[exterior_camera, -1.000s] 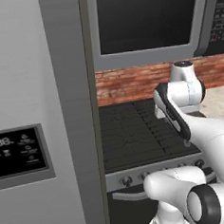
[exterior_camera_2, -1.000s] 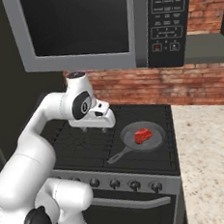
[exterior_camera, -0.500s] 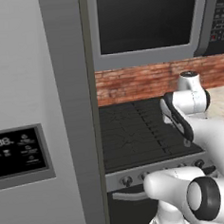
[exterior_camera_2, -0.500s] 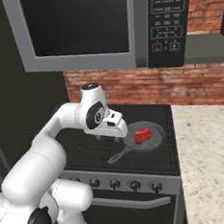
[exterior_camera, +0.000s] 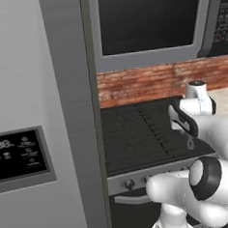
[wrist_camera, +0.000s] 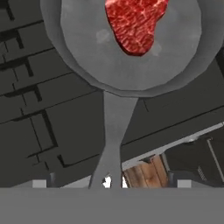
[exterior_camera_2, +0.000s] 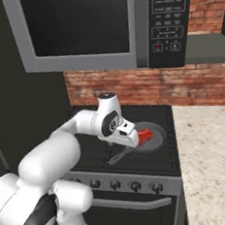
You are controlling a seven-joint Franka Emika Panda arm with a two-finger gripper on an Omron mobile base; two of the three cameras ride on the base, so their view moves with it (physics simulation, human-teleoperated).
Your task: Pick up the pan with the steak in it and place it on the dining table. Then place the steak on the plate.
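Observation:
The dark grey pan point(wrist_camera: 131, 48) sits on the black stove point(exterior_camera_2: 99, 152), on its right side, with the red steak point(wrist_camera: 133, 24) lying in it. Its handle point(wrist_camera: 111, 135) runs toward the camera in the hand view. My gripper point(wrist_camera: 111, 183) hovers over the handle's end, open, the fingertips point(wrist_camera: 39, 183) set wide on either side and holding nothing. From the right base, my gripper point(exterior_camera_2: 131, 138) hangs just left of the steak point(exterior_camera_2: 146, 134) and covers part of the pan point(exterior_camera_2: 156, 138). The hand point(exterior_camera: 184, 122) hides the pan from the left base. The dining table and plate are out of view.
A microwave point(exterior_camera_2: 92, 28) hangs low over the stove, in front of a brick backsplash point(exterior_camera_2: 146, 89). A beige speckled counter point(exterior_camera_2: 211, 158) lies to the stove's right. A tall grey fridge point(exterior_camera: 35, 132) stands on its left. Knobs point(exterior_camera_2: 135, 185) line the stove front.
The arm has swung right and down across the stove, bringing the hand from the stove's middle to just over the pan handle. Pan and steak have not moved.

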